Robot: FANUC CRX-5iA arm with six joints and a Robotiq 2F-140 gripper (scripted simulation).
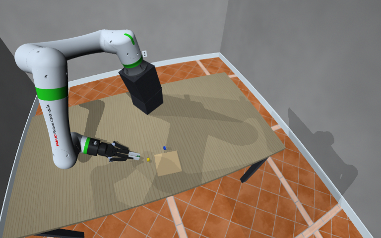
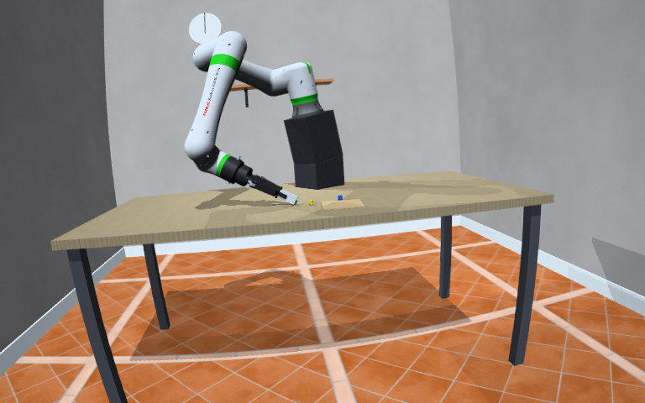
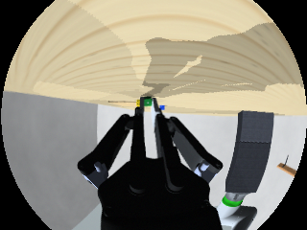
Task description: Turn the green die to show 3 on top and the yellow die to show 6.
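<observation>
Three dice, one mat, one arm with one claw, all on one wooden counter (image 1: 213,112) with four dark legs.

One green die (image 3: 148,100): pinched between the two fingertips of the claw (image 3: 148,105), fingers drawn nearly together on it. Seen best from the wrist; in the exterior view only a green speck (image 2: 296,202) at the claw (image 2: 294,199) tip. Held low over the counter, off the mat. Cannot tell whether it touches the wood, nor which number faces up.

One yellow die (image 1: 148,159): flat on bare counter, just beyond the claw (image 1: 136,155) tip and just short of the near corner of the mat (image 1: 167,162). Not on the mat. Pips too small to read. Also visible from the side (image 2: 310,201) and as a yellow fleck (image 3: 140,100) beside the left fingertip in the wrist view.

One blue die (image 1: 164,147): on bare counter near the mat's far edge, apart from the other two dice. Visible from the side (image 2: 339,196) behind the mat (image 2: 342,203).

One tan square mat: flat, with no die on it.

One white arm (image 1: 53,112) with green bands, folded down from one black pedestal (image 1: 146,87), wrist reaching nearly level along the counter toward the mat.
</observation>
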